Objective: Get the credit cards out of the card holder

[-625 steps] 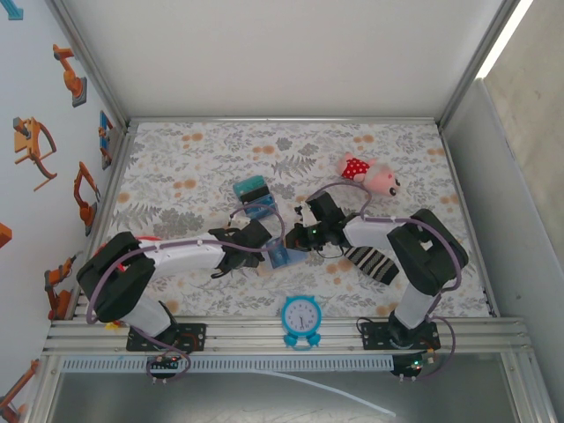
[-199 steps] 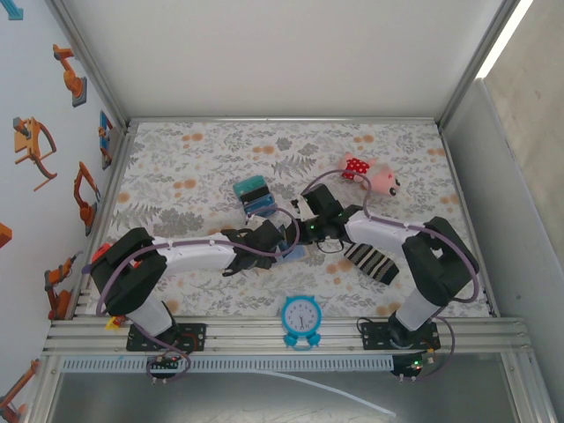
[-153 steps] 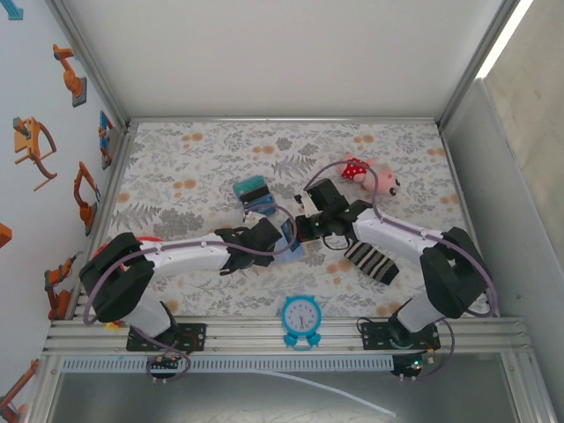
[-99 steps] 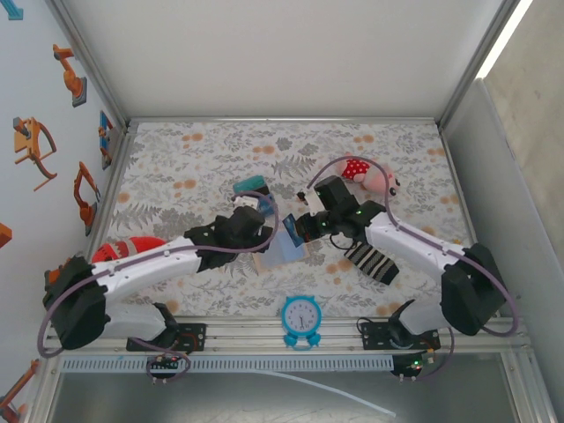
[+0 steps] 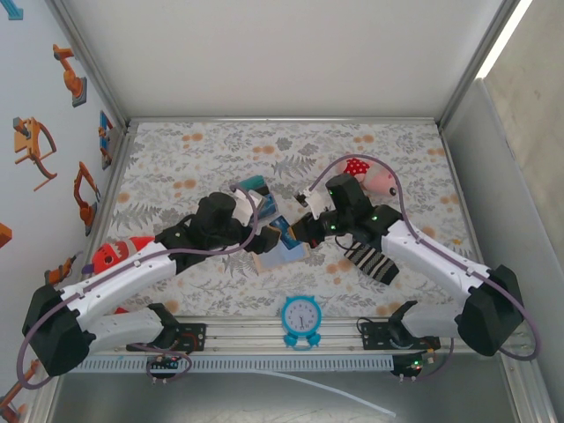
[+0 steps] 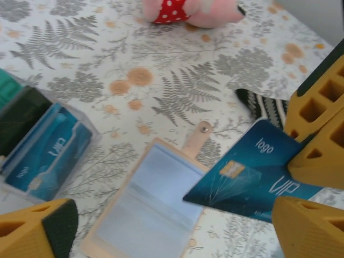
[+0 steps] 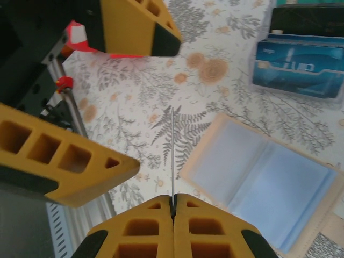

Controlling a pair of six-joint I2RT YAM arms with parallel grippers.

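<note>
From above, the card holder (image 5: 284,256) lies open and flat on the floral table (image 5: 176,167), near mid-table. The right gripper (image 5: 295,227) is pinched shut on a blue credit card (image 5: 280,228) just above it. The left gripper (image 5: 262,231) stands close beside that card. A pile of credit cards (image 5: 251,196) lies just behind, the clock (image 5: 302,319) at the near edge, and the striped sock (image 5: 370,261) to the right. The far half of the table has a pink toy pig at the right.

In the left wrist view, the left gripper (image 6: 172,226) has its jaws wide apart, and the blue credit card (image 6: 252,180) slants between them, free of both pads. The right gripper (image 6: 295,148) clamps the card's far end. The card holder (image 6: 142,212) is below, with the pile of credit cards (image 6: 45,153) at its left.

In the right wrist view, the right gripper (image 7: 173,207) grips the blue credit card (image 7: 172,156) edge-on. The left gripper (image 7: 148,105) flanks it with room on both sides, and the card holder (image 7: 263,183) lies to the right.
</note>
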